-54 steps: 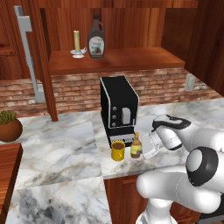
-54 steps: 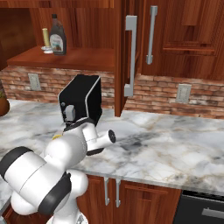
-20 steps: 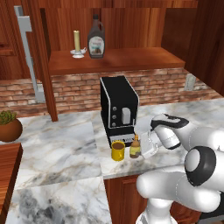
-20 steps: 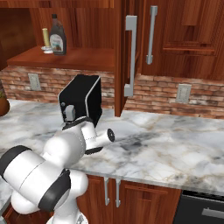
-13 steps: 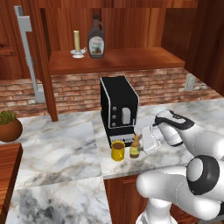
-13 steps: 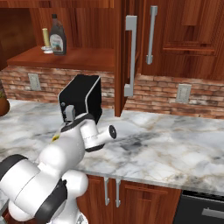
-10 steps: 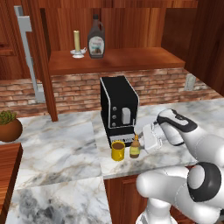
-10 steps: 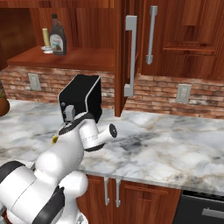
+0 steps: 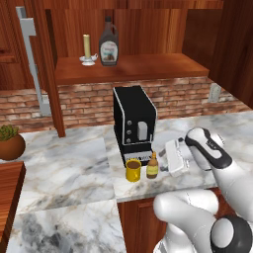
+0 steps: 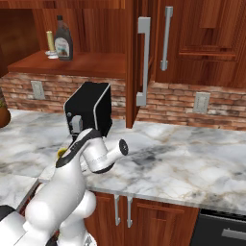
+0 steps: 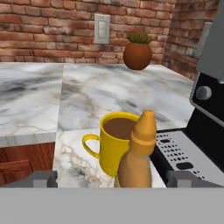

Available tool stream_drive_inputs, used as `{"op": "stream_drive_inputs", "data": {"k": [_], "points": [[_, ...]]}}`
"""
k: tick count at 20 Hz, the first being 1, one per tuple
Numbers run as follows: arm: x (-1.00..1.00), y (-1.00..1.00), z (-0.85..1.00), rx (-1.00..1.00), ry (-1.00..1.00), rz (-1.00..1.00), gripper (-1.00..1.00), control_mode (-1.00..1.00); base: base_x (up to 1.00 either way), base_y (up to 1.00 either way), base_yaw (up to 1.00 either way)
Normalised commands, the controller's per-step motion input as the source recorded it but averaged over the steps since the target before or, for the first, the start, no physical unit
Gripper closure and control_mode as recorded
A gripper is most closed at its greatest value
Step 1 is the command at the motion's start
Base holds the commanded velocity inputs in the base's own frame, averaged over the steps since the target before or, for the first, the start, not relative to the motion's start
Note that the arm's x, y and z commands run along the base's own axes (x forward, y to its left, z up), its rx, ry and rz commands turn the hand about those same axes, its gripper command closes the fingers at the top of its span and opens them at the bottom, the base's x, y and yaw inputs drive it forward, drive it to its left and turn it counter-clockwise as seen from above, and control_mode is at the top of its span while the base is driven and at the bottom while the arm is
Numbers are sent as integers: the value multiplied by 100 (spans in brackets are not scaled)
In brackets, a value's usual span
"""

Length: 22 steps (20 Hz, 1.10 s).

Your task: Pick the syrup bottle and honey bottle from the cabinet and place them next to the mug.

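Note:
The honey bottle (image 9: 152, 166) stands upright on the marble counter, just right of the yellow mug (image 9: 133, 170). My gripper (image 9: 172, 157) hovers a little to the right of the bottle, open and apart from it. In the hand view the honey bottle (image 11: 138, 153) and the mug (image 11: 114, 144) sit close ahead, and the gripper (image 11: 116, 179) has its fingertips (image 11: 43, 178) spread wide on either side. The syrup bottle (image 9: 108, 48) stands on the cabinet shelf (image 9: 148, 66), and from the right side I see the same syrup bottle (image 10: 63, 44) on the shelf (image 10: 91, 62).
A black coffee machine (image 9: 133, 121) stands right behind the mug and bottle. A cream candle (image 9: 87, 48) on a white holder sits left of the syrup bottle. A potted plant (image 9: 11, 143) is at the counter's far left. An open cabinet door (image 10: 139, 62) hangs right of the shelf.
My gripper has drawn back to the right, away from the honey bottle, and the arm's elbow has swung outward. The bottle and mug have stayed in place.

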Motion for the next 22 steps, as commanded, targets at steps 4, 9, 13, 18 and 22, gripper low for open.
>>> {"op": "stream_drive_inputs", "data": {"k": [4, 9, 13, 18, 22], "points": [[-24, 0, 35, 0, -5, -2, -100, -100, 0, 0, 0], [-6, 0, 56, 0, -7, -5, -100, -100, 0, 0, 0], [0, -3, 65, 0, -8, -7, -100, -100, 0, 0, 0], [0, 0, 71, 0, 0, -11, -100, -100, 0, 0, 0], [-14, 0, 58, 0, 0, -21, -100, -100, 0, 0, 0]]}}
